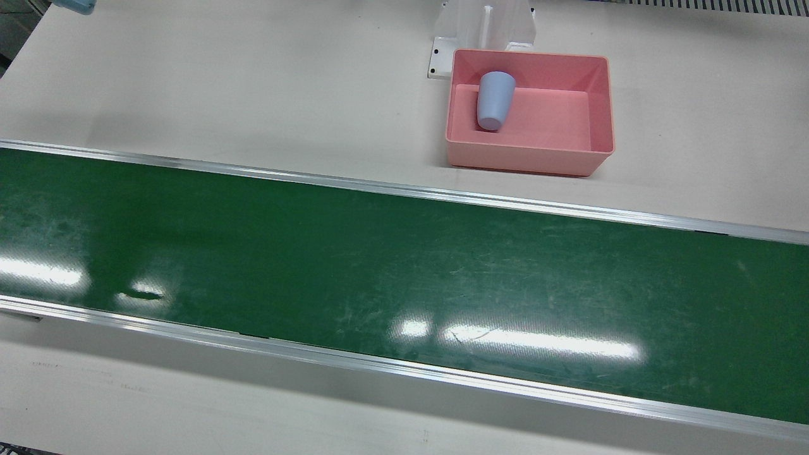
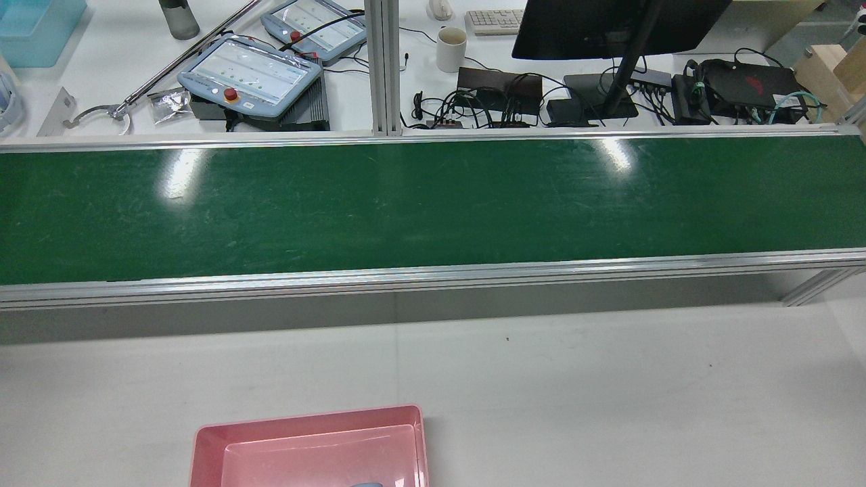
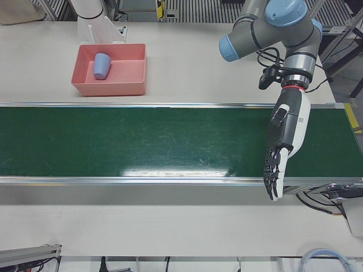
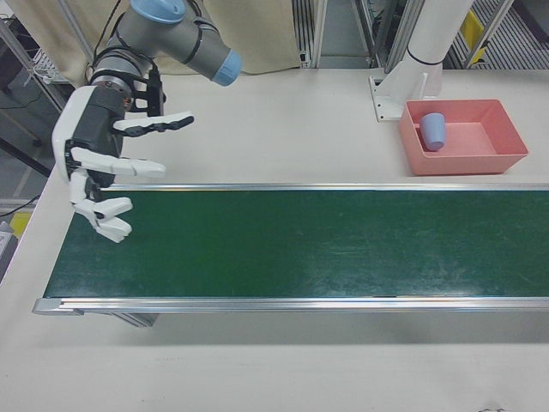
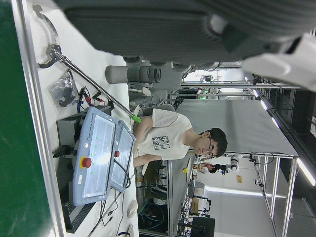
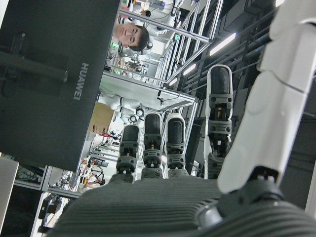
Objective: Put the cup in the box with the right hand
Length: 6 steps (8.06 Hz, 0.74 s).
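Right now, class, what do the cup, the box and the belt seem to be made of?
Cup: probably plastic, matte pale blue, smooth, with no sharp glints.
Box: likely moulded plastic, pink, with a soft sheen, rounded corners and thin even walls.
Belt: looks like a green rubbery or PVC sheet, glossy, since it mirrors the ceiling lights and shows fine scuffs.
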Available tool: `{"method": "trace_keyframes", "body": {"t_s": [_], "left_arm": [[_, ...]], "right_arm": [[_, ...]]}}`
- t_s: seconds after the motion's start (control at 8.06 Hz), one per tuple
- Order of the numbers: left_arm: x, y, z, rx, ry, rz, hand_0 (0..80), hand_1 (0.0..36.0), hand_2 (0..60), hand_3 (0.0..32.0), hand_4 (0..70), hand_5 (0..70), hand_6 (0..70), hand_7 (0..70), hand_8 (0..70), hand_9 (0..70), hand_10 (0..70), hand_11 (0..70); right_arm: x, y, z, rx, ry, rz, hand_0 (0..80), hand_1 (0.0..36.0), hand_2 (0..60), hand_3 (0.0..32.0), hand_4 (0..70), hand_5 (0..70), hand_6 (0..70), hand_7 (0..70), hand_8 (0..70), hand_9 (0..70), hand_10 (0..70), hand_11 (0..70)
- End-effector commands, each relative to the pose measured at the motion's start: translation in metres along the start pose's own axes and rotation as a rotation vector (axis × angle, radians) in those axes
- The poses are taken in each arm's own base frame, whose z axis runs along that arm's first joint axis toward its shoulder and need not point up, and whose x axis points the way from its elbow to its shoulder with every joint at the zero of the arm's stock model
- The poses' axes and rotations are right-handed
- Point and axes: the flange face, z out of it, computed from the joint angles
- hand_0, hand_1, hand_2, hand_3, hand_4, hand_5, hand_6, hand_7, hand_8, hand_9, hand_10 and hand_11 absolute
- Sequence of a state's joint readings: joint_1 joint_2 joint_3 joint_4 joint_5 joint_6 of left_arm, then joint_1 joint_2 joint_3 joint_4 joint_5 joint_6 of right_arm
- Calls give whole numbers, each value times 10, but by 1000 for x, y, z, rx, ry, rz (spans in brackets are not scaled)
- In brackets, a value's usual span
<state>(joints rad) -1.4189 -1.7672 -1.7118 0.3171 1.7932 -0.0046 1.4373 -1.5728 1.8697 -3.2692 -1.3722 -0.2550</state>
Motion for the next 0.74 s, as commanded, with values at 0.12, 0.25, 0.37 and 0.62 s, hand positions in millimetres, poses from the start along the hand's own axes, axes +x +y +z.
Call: {"method": "trace_keyframes", "body": {"t_s": [0.12,0.25,0.37,0.62], "left_arm": [[0,0,0,-1,0,0,0,0,0,0,0,0,0,0,0,0,0,0],[0,0,0,-1,0,0,0,0,0,0,0,0,0,0,0,0,0,0],[0,1,0,-1,0,0,0,0,0,0,0,0,0,0,0,0,0,0],[0,1,0,-3,0,1,0,0,0,0,0,0,0,0,0,0,0,0]], "right_arm": [[-34,-94,-58,162,-41,9,520,15,0,0,471,63,118,524,212,279,158,232],[-32,-103,-65,176,-38,10,515,11,0,0,489,62,120,532,220,285,151,220],[-29,-116,-67,176,-39,16,514,12,0,0,525,60,125,554,228,295,139,202],[-29,-121,-66,158,-47,26,489,0,0,0,494,54,116,522,224,286,173,248]]}}
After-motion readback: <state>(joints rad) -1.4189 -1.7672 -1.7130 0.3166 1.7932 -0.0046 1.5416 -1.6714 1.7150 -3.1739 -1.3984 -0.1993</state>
